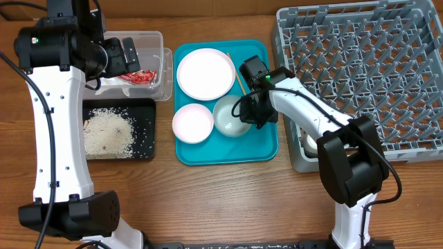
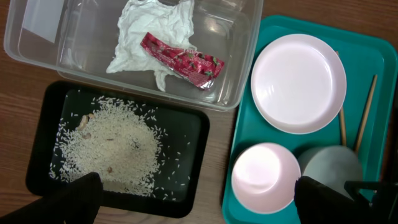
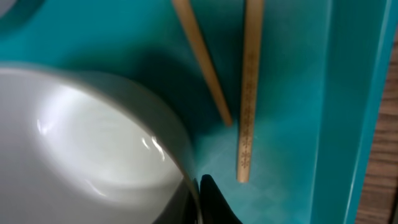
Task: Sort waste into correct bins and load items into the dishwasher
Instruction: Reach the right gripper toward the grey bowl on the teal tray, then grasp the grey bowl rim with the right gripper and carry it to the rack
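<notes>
Pink-white plate one, pink bowl one, wooden chopsticks point(image 3: 249, 87) two, grey-blue bowl point(image 1: 230, 116) one.

The left arm point(image 1: 52, 104) is noted reared high, the left gripper point(image 1: 130, 54) pointed downward with fingers point(image 2: 74, 200) spread wide apart, while the right arm point(image 1: 304, 111) is stretched to its left, the right gripper point(image 1: 252, 114) lowered, one fingertip point(image 3: 211, 202) alone seen and the gripper closed.
</notes>
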You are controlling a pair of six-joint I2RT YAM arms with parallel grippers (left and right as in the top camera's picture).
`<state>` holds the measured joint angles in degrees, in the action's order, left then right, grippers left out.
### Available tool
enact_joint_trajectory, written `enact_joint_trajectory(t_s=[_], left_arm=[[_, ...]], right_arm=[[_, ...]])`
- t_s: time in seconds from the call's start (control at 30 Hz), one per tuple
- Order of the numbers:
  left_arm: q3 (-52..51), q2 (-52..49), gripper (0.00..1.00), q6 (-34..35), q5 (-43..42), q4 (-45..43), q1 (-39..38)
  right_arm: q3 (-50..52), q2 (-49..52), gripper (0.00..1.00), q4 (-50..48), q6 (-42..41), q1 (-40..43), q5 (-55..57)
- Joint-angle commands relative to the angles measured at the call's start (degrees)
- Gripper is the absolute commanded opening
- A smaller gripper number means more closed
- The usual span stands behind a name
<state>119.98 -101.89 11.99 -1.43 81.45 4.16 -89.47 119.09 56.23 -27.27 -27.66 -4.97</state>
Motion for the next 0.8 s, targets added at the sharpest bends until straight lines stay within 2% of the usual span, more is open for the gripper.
enact_joint_trajectory(t_s=[0.0,0.23,0.47,0.57,0.77], left_arm=[[0.5,0.0,1.00,0.0,0.4,0.0,-0.1],[0.5,0.0,1.00,0.0,0.4,0.0,-0.1],[0.5,0.0,1.00,0.0,0.4,0.0,-0.1],[0.5,0.0,1.00,0.0,0.4,0.0,-0.1],[0.5,0.0,1.00,0.0,0.4,0.0,-0.1]], right_arm=[[-0.6,0.2,0.04,0.3,0.0,0.0,2.3],[-5.4,-4.2,0.04,6.1,-0.2,2.4,10.4],[-20.8,-13.0,0.04,11.2,0.9,6.3,24.3],[-26.3,-14.4,0.04,8.3,2.2,7.2,35.6],[-26.1,-12.9,0.04,-3.6,16.0,9.3,55.1]])
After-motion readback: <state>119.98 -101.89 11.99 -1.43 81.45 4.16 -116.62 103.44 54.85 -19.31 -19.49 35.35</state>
